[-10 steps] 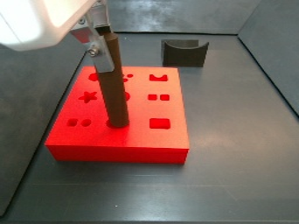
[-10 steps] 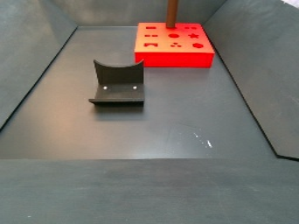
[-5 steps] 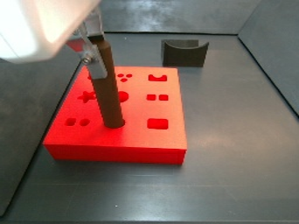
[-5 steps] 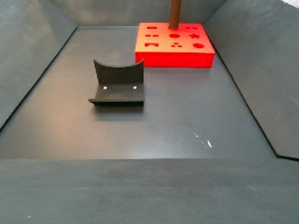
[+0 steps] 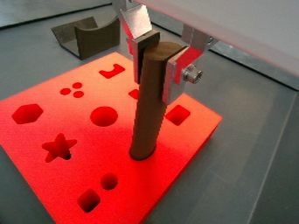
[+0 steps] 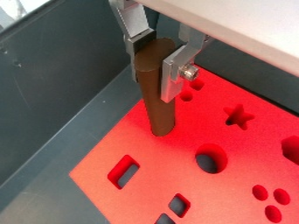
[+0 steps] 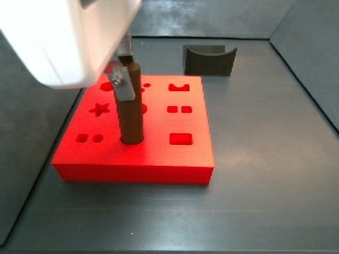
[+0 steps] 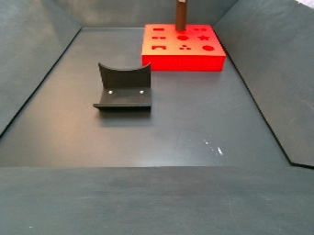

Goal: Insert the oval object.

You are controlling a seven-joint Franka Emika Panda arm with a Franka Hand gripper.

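Observation:
The oval object point(image 5: 147, 114) is a slim brown peg that stands nearly upright with its lower end in a hole of the red block point(image 5: 176, 144). My gripper point(image 5: 162, 54) is shut on the peg's upper end, one silver finger on each side. The same grip shows in the other wrist view, where the gripper point(image 6: 158, 57) holds the oval object point(image 6: 160, 105) over the red block point(image 6: 140, 188). In a side view the oval object point(image 7: 130, 117) rises from the red block point(image 7: 172, 159) under my gripper point(image 7: 123, 77). The far side view shows the oval object point(image 8: 181, 14) on the red block point(image 8: 185, 57).
The red block has several other shaped holes, among them a star point(image 5: 56, 146) and a round one point(image 5: 104, 115). The dark fixture point(image 7: 209, 60) stands on the floor behind the block, and the fixture point(image 8: 123, 87) is well apart from it. Grey walls ring the floor.
The gripper has come down and the peg has straightened from a tilt to nearly upright. Less of the peg shows above the block than before.

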